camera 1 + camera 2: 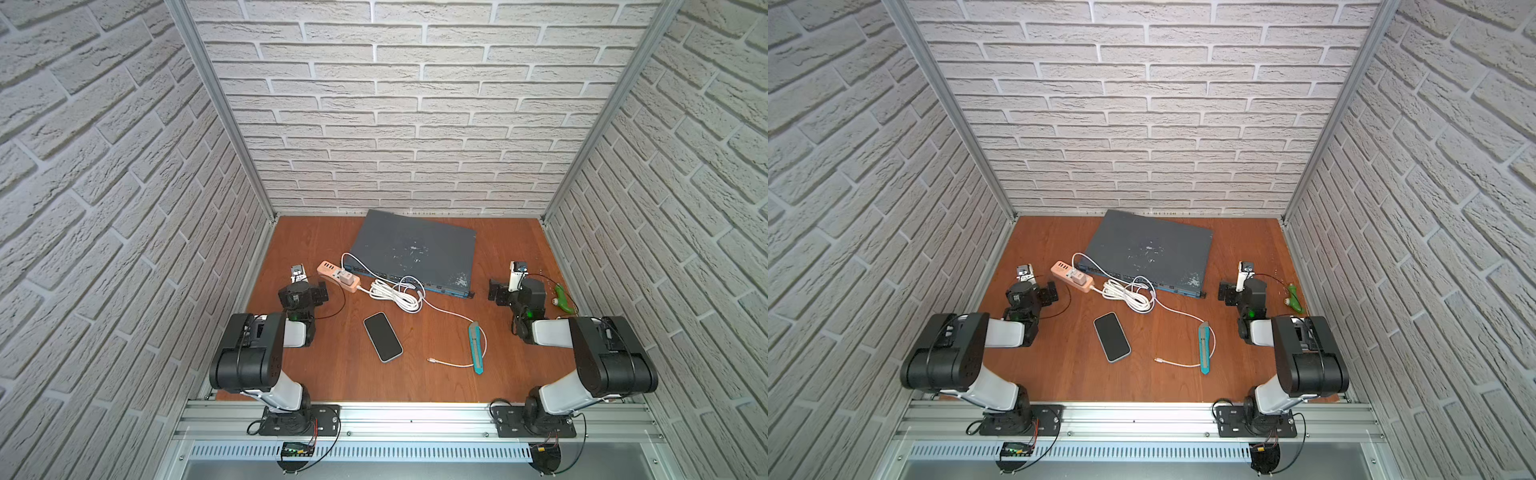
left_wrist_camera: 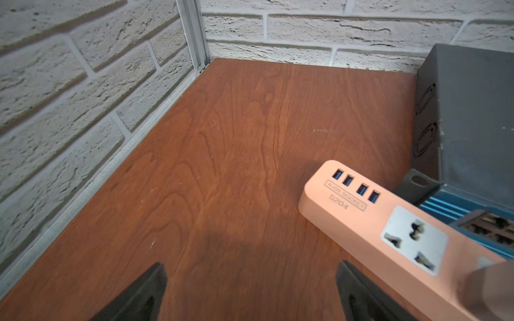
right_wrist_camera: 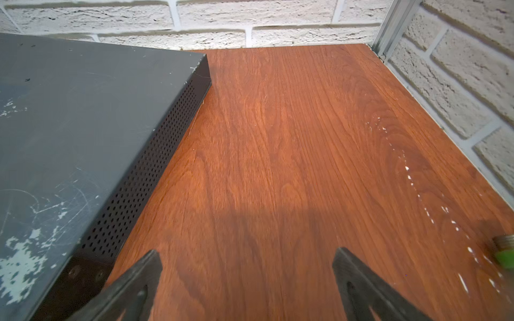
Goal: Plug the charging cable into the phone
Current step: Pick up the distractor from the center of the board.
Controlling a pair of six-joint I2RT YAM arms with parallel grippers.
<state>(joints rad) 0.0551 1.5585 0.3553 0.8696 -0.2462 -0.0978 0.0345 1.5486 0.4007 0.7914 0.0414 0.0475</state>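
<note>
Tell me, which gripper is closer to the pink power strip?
Left. The left gripper is beside the power strip, at its USB end; the right gripper is across the table, beyond the grey box.

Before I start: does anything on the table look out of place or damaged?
The charging cable crosses the teal utility knife near its free end, so pulling it may drag the knife. The grey box sits askew to the back wall, its top paint chipped.

Open tabletop [image 1: 332, 374] round phone [image 1: 382, 336]; utility knife [image 1: 478, 348] near charging cable [image 1: 446, 364] tip.
</note>
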